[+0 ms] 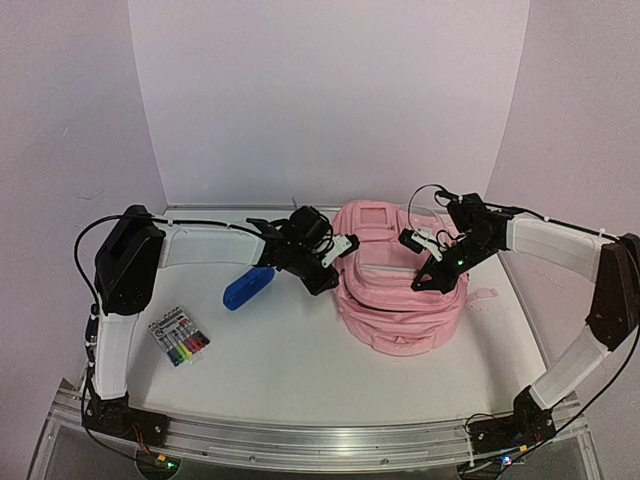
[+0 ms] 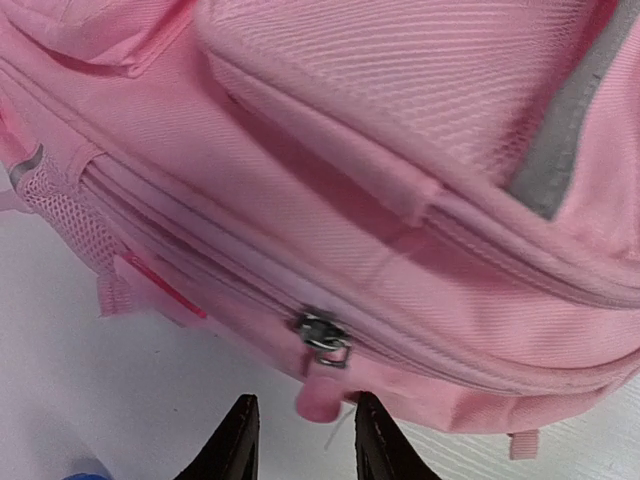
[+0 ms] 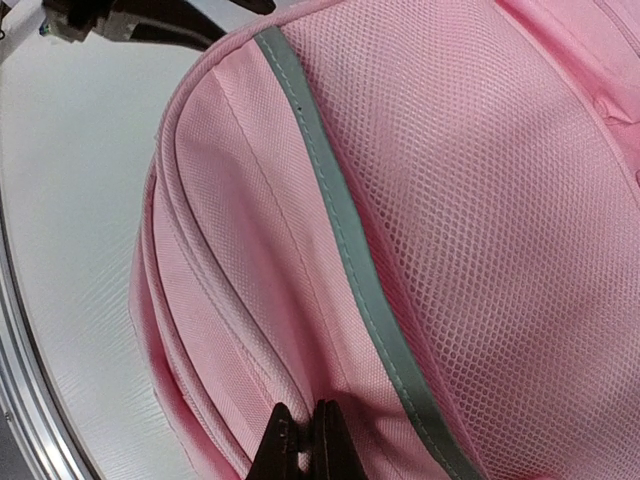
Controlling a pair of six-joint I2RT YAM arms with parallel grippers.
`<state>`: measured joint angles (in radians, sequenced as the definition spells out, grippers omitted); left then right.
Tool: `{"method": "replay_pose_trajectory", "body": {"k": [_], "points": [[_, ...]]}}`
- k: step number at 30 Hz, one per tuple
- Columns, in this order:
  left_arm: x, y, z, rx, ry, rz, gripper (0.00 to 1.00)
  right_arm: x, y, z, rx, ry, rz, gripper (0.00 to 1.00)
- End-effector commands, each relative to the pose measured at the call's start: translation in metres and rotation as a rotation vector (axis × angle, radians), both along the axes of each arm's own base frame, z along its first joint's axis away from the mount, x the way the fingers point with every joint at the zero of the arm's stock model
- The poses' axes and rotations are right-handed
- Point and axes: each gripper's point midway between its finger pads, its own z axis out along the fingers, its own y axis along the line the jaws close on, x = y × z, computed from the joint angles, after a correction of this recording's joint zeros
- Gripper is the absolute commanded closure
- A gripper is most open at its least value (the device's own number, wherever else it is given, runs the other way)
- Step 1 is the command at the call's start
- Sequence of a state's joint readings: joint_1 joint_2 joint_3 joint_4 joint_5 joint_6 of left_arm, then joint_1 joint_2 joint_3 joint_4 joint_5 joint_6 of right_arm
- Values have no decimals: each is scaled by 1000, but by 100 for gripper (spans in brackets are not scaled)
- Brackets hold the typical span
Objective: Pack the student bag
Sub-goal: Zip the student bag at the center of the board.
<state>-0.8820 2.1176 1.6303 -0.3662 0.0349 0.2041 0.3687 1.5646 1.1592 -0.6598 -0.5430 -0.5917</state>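
Plainly the step in hand was opening a pocket, with nothing yet packed: the student bag (image 1: 400,300) lay flat on the white desk (image 1: 300,380), right of the middle, and its zips looked shut. At its left flank the left pincer (image 2: 303,425) stood part spread, with the pink pull tab (image 2: 318,400) of a zip slider (image 2: 323,338) in the gap between its fingers, not visibly clamped. The right pincer (image 3: 303,435) was pressed together high on the bag's upper face, at a piped edge near the grey trim (image 3: 350,250); whether it had caught a fold of fabric could not be told. The next move probably called for nipping the tab firmly and drawing it along the curved zip line while the other arm steadied the soft body, since loose fabric would likely bunch and drag. Outward from the bag, a blue oblong item (image 1: 247,288) lay just beside the left arm, and a pack of markers (image 1: 179,335) sat nearer the front left, well apart from the bag. Bare desk stretched in front of the bag toward the metal rail (image 1: 330,440), giving room to pull; the bag's right side lay near the desk's right edge, and the back wall stood just behind it.
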Motion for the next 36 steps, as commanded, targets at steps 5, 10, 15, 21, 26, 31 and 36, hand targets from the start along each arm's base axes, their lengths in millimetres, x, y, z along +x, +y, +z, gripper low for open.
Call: {"method": "replay_pose_trajectory", "body": {"k": [5,10,15,21,26,31,36], "points": [[16,-16,27,-107,-22,-36,80,-19,-4,2,2,50,9,100],[15,-24,30,-115,-21,-80,80,-15,-2,2,8,63,-2,100],[18,-30,30,-106,-30,-103,74,-15,-2,1,3,60,2,100],[13,-32,20,-78,-1,-142,54,-15,-3,1,-2,54,5,100],[9,-29,21,-66,2,-158,54,-15,-3,2,-2,47,11,100],[-3,-35,23,-88,52,-207,76,-15,-3,2,-1,49,10,100],[-15,-37,32,-116,97,-209,94,-13,-3,2,-3,50,1,100]]}}
